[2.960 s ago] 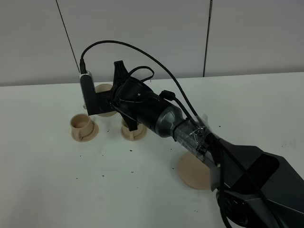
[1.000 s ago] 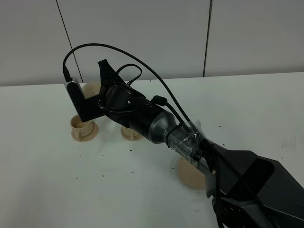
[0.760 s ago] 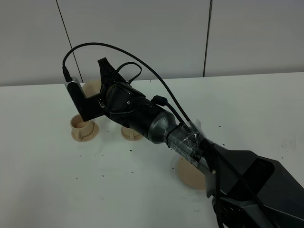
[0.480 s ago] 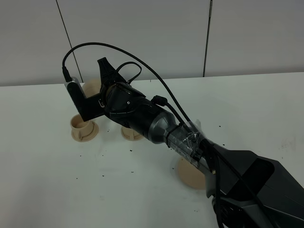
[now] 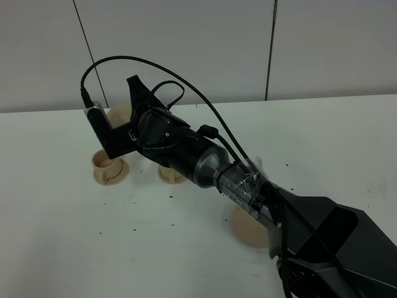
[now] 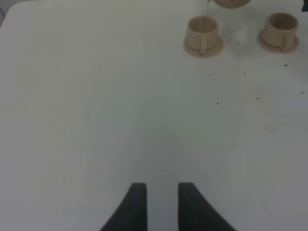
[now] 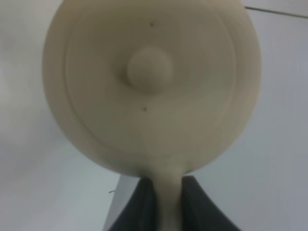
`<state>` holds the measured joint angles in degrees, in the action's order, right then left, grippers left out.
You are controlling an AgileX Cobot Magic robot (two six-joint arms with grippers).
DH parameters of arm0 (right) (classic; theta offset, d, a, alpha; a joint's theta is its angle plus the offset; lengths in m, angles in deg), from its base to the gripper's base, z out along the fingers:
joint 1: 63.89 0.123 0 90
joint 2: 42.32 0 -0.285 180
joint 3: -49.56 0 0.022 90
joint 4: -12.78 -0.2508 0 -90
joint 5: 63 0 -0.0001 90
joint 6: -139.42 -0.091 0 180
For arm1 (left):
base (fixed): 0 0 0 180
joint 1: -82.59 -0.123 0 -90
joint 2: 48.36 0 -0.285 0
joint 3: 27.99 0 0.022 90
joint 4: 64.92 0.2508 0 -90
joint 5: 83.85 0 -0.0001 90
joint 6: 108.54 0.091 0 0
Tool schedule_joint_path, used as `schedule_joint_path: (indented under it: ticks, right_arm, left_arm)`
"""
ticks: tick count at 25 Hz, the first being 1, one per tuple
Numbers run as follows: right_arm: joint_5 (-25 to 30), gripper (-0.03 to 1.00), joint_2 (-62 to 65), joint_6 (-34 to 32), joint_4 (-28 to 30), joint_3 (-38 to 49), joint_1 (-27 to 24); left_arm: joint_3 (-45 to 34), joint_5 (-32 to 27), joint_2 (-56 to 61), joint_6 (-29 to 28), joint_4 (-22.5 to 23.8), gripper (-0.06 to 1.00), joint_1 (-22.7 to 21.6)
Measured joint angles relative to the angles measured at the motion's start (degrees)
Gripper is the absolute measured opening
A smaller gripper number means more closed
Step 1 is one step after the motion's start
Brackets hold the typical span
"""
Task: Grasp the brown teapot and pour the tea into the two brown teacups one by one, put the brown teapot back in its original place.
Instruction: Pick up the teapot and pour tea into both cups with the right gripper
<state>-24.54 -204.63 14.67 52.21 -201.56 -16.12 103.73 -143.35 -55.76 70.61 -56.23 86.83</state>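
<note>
We pour into the left cup (image 5: 107, 165), right pincer (image 7: 166, 195) clamped on the teapot (image 7: 151, 82) handle, left pincer (image 6: 161, 204) slightly parted and empty; next, level it gently.

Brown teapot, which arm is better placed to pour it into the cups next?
Right. The right end effector is shut on the handle of the brown teapot, held up beside the two teacups. The left end effector hangs over the table, holding nothing.
</note>
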Motion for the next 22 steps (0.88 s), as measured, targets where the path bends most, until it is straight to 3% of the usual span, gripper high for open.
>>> schedule_joint_path:
  ticks: [22]
  right_arm:
    - [0.16,0.1,0.0,2.09,1.68,0.0,0.29]
  left_arm:
    - [0.0,0.0,0.0,0.0,0.0,0.23,0.0]
